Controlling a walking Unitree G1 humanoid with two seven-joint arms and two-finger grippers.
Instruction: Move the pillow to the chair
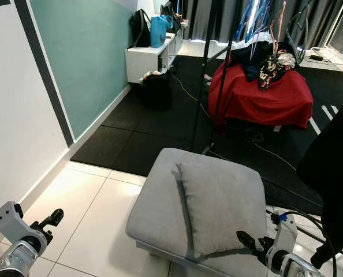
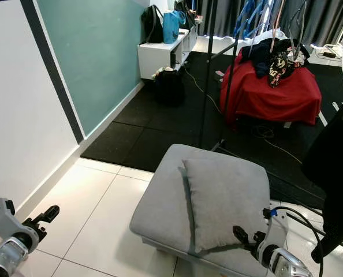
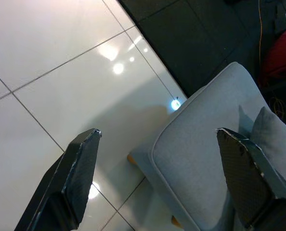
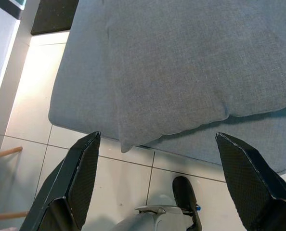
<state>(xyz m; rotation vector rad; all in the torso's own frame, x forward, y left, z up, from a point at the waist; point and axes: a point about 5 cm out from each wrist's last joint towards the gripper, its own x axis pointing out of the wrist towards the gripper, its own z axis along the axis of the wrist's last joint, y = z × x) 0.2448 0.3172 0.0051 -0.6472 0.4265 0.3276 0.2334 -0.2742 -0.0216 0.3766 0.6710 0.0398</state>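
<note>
- One pillow [image 1: 223, 197] is the thing to move, and I judge it light and soft: it will fold and sag if it is held by one point only.
- Its cloth looks rough and woven, so I think it will not slip between the black fingers.
- Both arms together would hold it best, in my opinion: one gripper on the near corner, the other on the near edge, so it hangs flat and does not swing.
- A thin corner or seam is easier to pinch than the thick middle, which may be too fat for the jaws.
- It is grey, square and a little puffed, the same colour as the chair [image 1: 154, 213] under it, with a seam line along its edges.
- It lies flat on the grey seat, on the side toward the right gripper [image 1: 253, 243], so it seems to rest on the chair already.
- That gripper has its jaws spread wide and holds nothing; in the right wrist view the near corner of the pillow lies between and beyond the two fingers [image 4: 80, 168].
- The left gripper [image 1: 49, 222] also has its jaws spread and holds nothing; it hangs over the white floor tiles [image 3: 61, 72], and the seat edge is beyond its jaws, toward one finger.
</note>
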